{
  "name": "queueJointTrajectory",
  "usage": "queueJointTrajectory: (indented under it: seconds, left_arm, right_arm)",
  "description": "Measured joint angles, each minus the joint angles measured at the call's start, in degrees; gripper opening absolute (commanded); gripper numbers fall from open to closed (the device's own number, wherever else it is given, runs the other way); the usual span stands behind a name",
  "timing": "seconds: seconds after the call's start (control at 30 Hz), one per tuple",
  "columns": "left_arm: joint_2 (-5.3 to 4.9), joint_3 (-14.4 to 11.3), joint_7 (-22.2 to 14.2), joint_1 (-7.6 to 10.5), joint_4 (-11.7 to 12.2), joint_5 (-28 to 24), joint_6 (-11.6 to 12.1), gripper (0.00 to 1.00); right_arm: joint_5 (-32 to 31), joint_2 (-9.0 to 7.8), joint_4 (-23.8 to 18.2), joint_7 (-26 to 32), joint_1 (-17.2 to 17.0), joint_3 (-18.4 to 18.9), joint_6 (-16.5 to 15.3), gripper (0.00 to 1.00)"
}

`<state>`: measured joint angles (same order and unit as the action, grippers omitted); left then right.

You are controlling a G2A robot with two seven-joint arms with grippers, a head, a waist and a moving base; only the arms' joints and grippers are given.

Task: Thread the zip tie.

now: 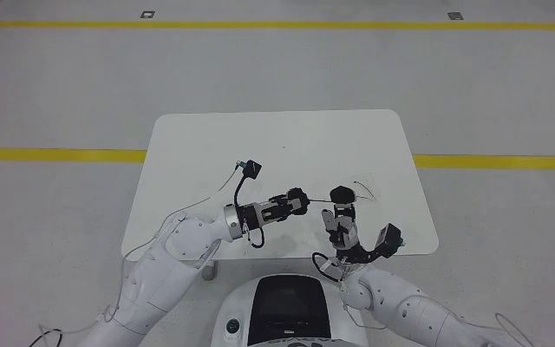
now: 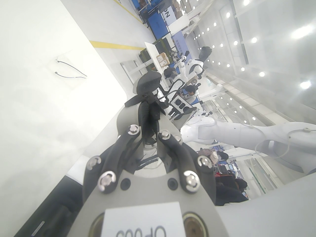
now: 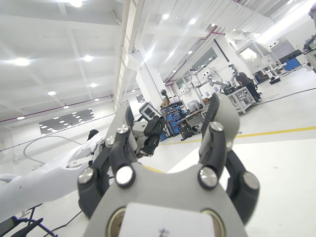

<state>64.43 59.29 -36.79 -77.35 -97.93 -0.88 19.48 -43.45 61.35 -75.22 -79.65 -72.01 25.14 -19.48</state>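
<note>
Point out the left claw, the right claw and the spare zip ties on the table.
left claw (image 1: 303, 202): top view, at its fingertips, which pinch the zip tie (image 1: 319, 201).
right claw (image 3: 171, 104): right wrist view, midway between its open fingertips.
spare zip ties (image 2: 78, 76): left wrist view, where the two strands converge.
</note>
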Motion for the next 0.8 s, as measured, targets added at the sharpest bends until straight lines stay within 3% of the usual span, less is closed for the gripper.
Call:
queueJointTrajectory:
  seconds: [0.1, 0.33, 0.4, 0.5, 0.67, 0.8]
  left_arm:
    - [0.00, 0.00, 0.00, 0.00, 0.00, 0.00, 0.00, 0.00]
    - [0.00, 0.00, 0.01, -0.01, 0.01, -0.01, -0.01, 0.00]
    - [0.07, -0.01, 1.20, -0.09, 0.17, -0.44, -1.36, 0.00]
    - [0.24, -0.02, 1.60, -0.18, 0.28, -5.68, -4.00, 0.00]
    - [0.17, 1.15, -3.39, 0.34, 1.66, -18.11, -6.10, 0.00]
    - [0.15, 1.71, -5.66, 0.72, 2.67, -24.55, -7.93, 0.00]
  right_arm:
    - [-3.20, -0.28, 0.86, 0.01, -0.89, 1.77, 0.74, 1.00]
    - [-3.33, -0.28, 0.97, 0.01, -0.92, 1.87, 0.94, 1.00]
    - [-3.58, -0.28, 1.03, 0.29, -0.89, 2.10, 1.25, 1.00]
    - [-6.68, -0.29, 0.77, 0.58, -1.33, 4.00, 5.54, 1.00]
    - [-14.23, -0.53, -0.20, -0.01, -3.09, 8.40, 12.89, 1.00]
    - [-20.86, -0.81, -0.63, 0.01, -4.51, 11.72, 17.60, 1.00]
